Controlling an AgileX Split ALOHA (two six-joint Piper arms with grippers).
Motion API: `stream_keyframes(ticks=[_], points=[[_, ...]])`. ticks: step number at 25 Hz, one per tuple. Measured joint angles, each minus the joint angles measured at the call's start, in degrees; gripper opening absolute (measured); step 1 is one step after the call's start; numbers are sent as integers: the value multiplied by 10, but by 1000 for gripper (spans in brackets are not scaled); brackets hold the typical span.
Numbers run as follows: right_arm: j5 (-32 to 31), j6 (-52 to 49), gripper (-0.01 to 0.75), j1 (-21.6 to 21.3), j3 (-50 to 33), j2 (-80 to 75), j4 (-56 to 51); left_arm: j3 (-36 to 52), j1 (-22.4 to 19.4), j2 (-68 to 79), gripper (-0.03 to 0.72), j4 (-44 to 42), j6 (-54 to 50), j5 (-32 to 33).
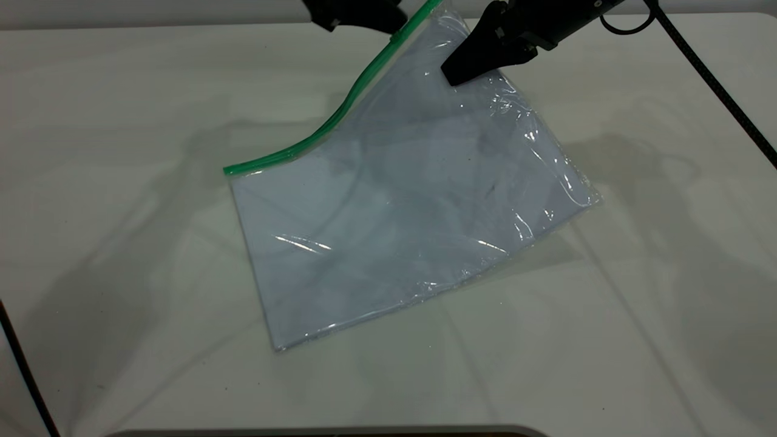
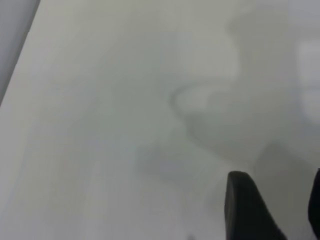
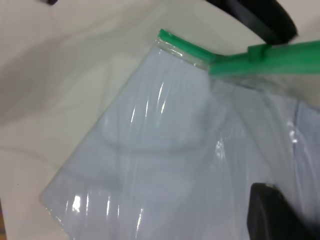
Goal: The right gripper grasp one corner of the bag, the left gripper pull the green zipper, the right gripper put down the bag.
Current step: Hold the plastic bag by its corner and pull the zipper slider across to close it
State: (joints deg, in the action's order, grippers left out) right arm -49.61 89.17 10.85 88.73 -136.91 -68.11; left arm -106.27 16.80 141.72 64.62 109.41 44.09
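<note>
The clear plastic bag (image 1: 394, 200) hangs tilted, low corner on the white table (image 1: 121, 121); your tapered black right gripper (image 1: 452, 76) pinches its upper corner, tensioning the green zipper (image 1: 328, 124); left gripper (image 1: 358, 15) moves beside it, not gripping.

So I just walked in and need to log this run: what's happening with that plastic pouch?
The right pincer holds up the far corner of the clear bag, so that end is lifted while the near end rests on the white table. The left pincer sits at the upper end of the green zipper, by its slider tab. The zipper strip bows along the raised edge. The left pincer does not grip the tab.
</note>
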Motion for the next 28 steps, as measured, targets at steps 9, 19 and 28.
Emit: stream_keyframes(ticks=[9, 19, 28], points=[[-2, 3, 35, 0, 0, 0, 0, 0, 0, 0, 382, 8, -2, 31], [-2, 4, 35, 0, 0, 0, 0, -20, 0, -15, 382, 7, -24, 48], [-2, 4, 35, 0, 0, 0, 1, -20, 0, -9, 382, -34, -58, 68]])
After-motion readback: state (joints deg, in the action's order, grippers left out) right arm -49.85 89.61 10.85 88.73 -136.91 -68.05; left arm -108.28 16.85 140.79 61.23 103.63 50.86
